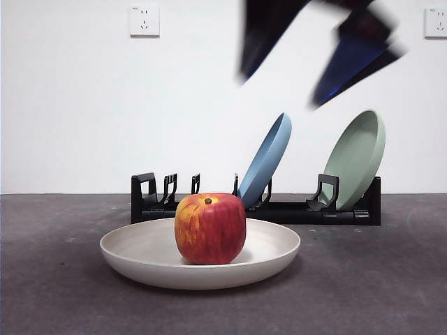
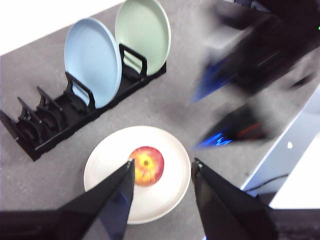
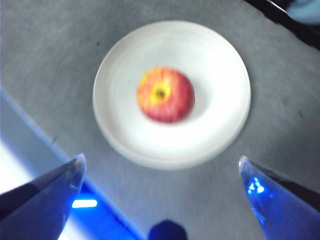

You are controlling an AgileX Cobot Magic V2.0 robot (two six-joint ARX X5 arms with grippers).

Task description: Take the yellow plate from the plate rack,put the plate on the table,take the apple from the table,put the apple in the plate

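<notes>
Apple [image 1: 210,229] sits in the yellow plate [image 1: 140,252] mid-table; my right gripper [image 3: 160,172] and left gripper [image 2: 162,170] hover wide, empty; a careless dip could knock it rolling.

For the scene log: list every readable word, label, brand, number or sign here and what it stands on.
No text can be read.
Wall sockets and: a tiny mark at each top corner, too small to read.
Yellow plate, apple, plate rack, blue plate, green plate: no markings visible.
</notes>
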